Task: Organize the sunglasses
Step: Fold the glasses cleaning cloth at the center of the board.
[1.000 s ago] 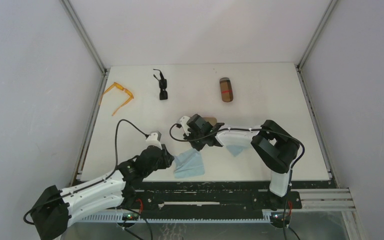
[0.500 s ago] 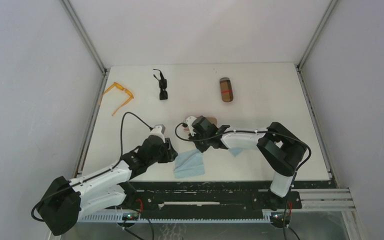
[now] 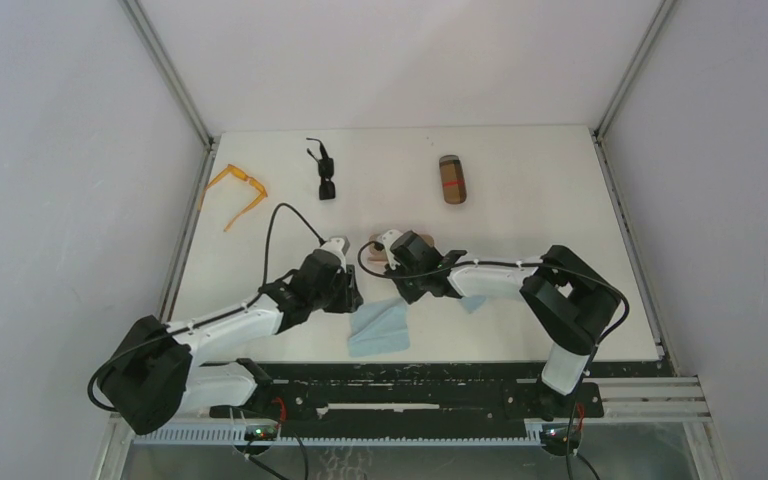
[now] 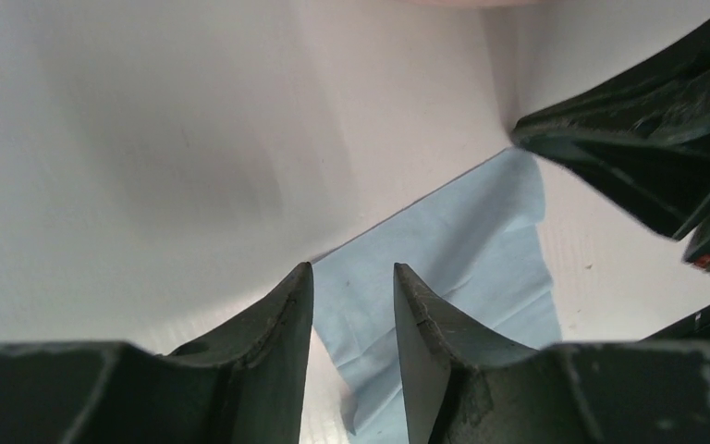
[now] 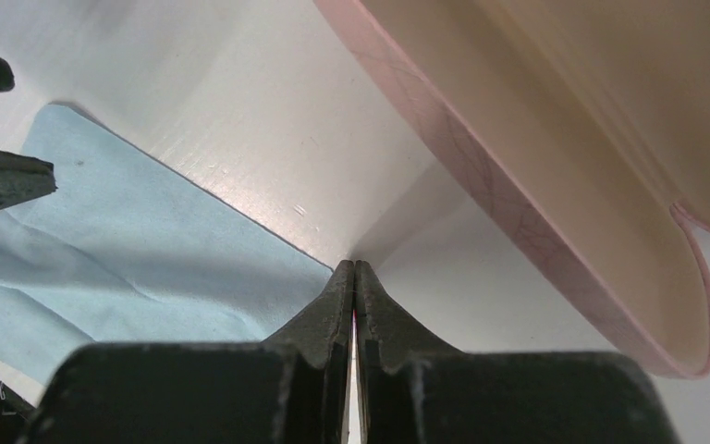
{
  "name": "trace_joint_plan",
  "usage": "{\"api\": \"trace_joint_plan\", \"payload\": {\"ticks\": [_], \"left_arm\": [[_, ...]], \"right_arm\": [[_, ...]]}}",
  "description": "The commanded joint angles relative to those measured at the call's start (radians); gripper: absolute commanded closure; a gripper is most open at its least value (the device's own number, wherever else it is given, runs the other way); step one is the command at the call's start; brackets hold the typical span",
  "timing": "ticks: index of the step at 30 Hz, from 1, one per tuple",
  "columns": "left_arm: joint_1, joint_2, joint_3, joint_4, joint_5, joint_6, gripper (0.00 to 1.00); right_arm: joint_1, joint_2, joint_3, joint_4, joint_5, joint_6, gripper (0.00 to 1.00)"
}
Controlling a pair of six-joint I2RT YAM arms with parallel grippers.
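The orange sunglasses [image 3: 233,190] lie unfolded at the table's far left. The black sunglasses [image 3: 324,173] lie further right, at the back. Both grippers are well away from them, at the table's middle. My left gripper [image 3: 354,297] [image 4: 351,270] is open, its fingertips over the upper corner of a light-blue cloth [image 3: 378,327] [image 4: 467,240], with nothing between them. My right gripper [image 3: 398,290] [image 5: 355,266] is shut and empty. Its tip is low on the table between that cloth [image 5: 148,250] and the open pink case [image 5: 555,194].
The pink case [image 3: 423,240] is mostly hidden behind the right wrist. A closed brown case [image 3: 452,179] lies at the back, right of centre. A second blue cloth [image 3: 473,301] peeks out under the right forearm. The left gripper's fingers [image 5: 5,180] show at the right wrist view's left edge.
The left arm has reached forward and right, up to the cloth's corner beside the right gripper, and its jaws have widened. The right gripper has closed fully and edged right.
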State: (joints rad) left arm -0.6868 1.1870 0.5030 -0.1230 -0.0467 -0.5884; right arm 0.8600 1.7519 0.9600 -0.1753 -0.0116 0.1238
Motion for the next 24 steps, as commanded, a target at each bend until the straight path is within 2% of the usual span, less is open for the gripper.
{"api": "trace_joint_plan", "payload": {"ticks": [1, 5, 10, 14, 19, 24], "left_arm": [[0.003, 0.023, 0.051, -0.043, 0.054, 0.071, 0.59], [-0.009, 0.014, 0.050, -0.094, 0.048, 0.087, 0.60], [-0.013, -0.018, 0.030, -0.112, 0.021, 0.076, 0.55], [-0.016, 0.017, 0.045, -0.113, 0.032, 0.087, 0.54], [-0.052, 0.068, 0.080, -0.147, -0.006, 0.105, 0.53], [-0.071, 0.123, 0.091, -0.141, -0.037, 0.106, 0.55]], "right_arm": [[-0.011, -0.029, -0.020, -0.015, 0.008, 0.021, 1.00], [-0.012, -0.037, -0.029, -0.006, -0.014, 0.023, 1.00], [-0.013, -0.048, -0.036, 0.003, -0.019, 0.029, 1.00], [-0.015, -0.058, -0.039, 0.002, -0.014, 0.034, 0.99], [-0.016, -0.079, -0.061, 0.020, 0.006, 0.053, 0.87], [-0.020, -0.123, -0.095, 0.037, 0.024, 0.068, 0.85]]}}
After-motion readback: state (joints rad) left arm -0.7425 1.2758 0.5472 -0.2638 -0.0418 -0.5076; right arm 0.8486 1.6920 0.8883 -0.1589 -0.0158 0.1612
